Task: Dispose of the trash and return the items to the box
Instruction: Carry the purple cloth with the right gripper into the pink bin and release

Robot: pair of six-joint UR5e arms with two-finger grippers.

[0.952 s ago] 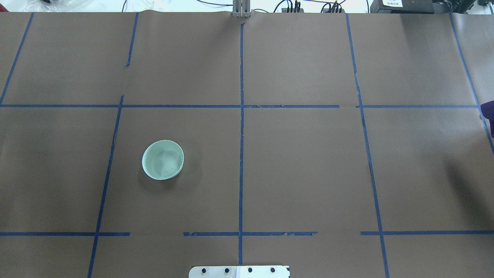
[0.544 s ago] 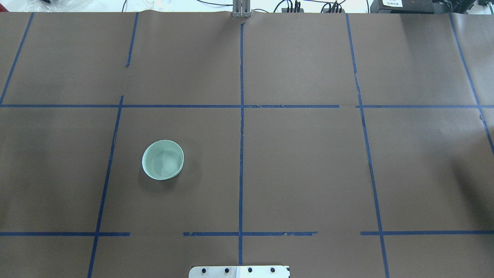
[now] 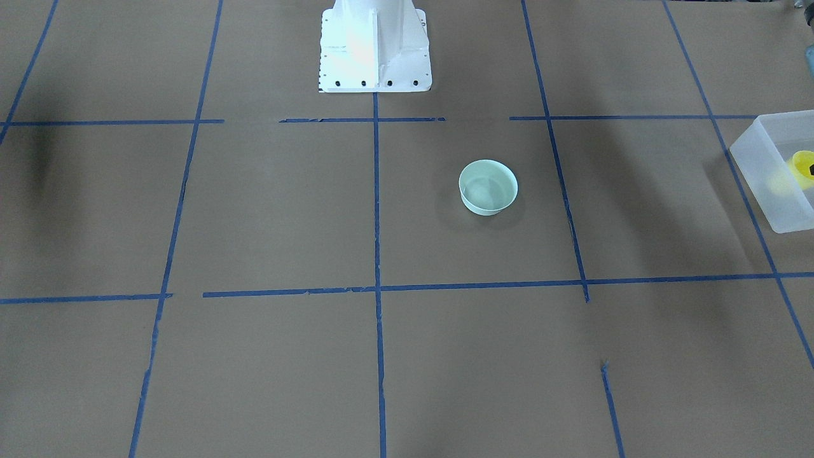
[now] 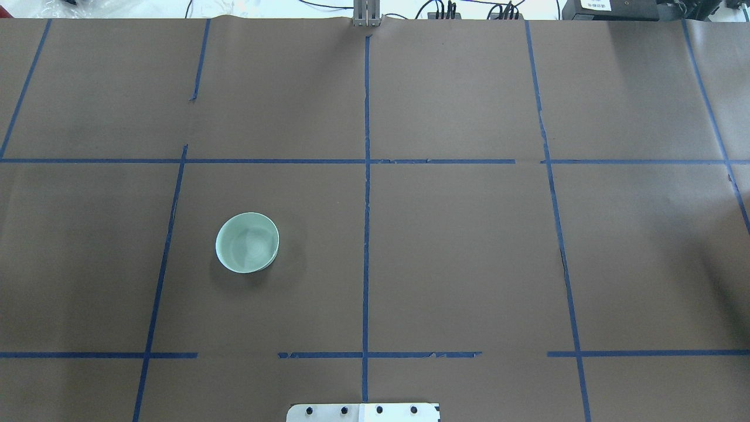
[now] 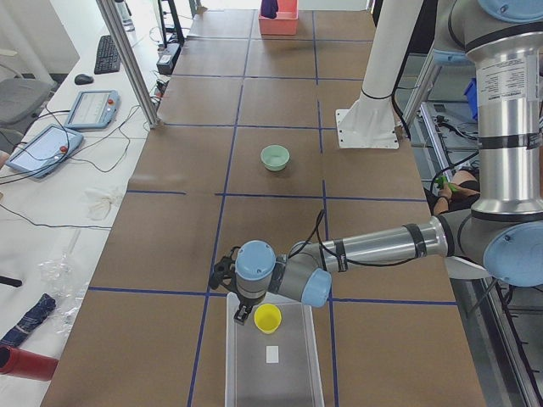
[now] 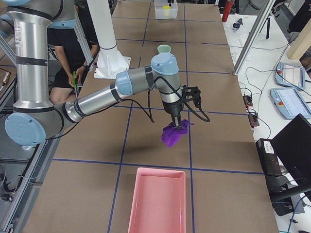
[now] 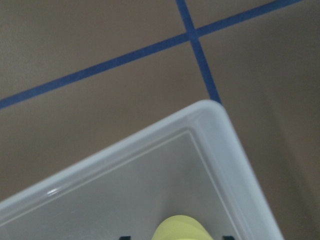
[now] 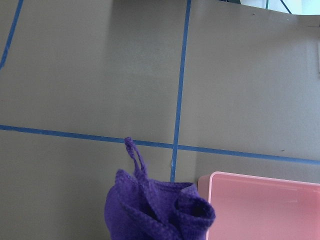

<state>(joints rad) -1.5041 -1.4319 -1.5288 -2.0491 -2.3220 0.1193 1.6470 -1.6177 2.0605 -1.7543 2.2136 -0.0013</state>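
The mint-green bowl [image 4: 247, 242] stands upright on the brown table, left of centre; it also shows in the front view [image 3: 488, 186]. The yellow cup [image 5: 268, 318] sits inside the frosted box [image 5: 273, 377] at the table's left end. My left gripper [image 5: 245, 312] hangs over the box's far corner. In the left wrist view the cup [image 7: 181, 227] lies between two dark fingertips with gaps on both sides, so the gripper looks open. My right gripper [image 6: 176, 122] is shut on a crumpled purple cloth [image 6: 172, 135] and holds it in the air before the pink tray [image 6: 158, 199].
The white robot base [image 3: 374, 44] stands at the table's middle edge. The pink tray's corner [image 8: 260, 210] is just right of the cloth [image 8: 155, 207] in the right wrist view. A person [image 6: 73, 53] sits behind the robot. Tablets and cables lie beyond the far edge.
The purple cloth at the overhead view's right edge has moved out of that view. The bowl has not moved.
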